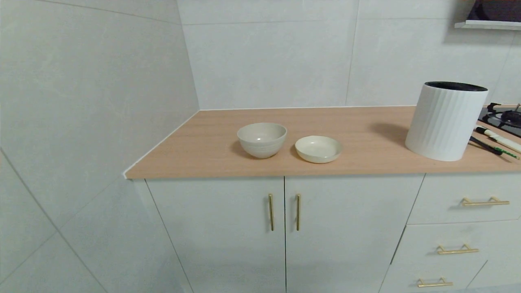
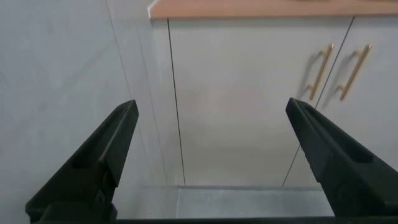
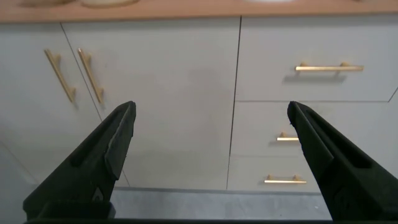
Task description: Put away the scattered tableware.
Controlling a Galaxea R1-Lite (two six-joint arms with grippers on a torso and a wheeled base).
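**A:** Opening step, I'd say. The round cream ceramic bowl [image 1: 261,139] and the shallow cream ceramic dish [image 1: 318,149] on its right sit just apart, mid wooden tabletop [image 1: 195,158].

**B:** The left pincer [image 2: 210,109] and right pincer [image 3: 210,111] are both spread and empty, low before the white cabinet doors [image 1: 215,228]. Next move: lift one to the bowl.

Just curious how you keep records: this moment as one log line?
bowl, dish: apart on counter, untouched | left claw: open, facing cabinet doors | right claw: open, facing drawers | nothing put away yet
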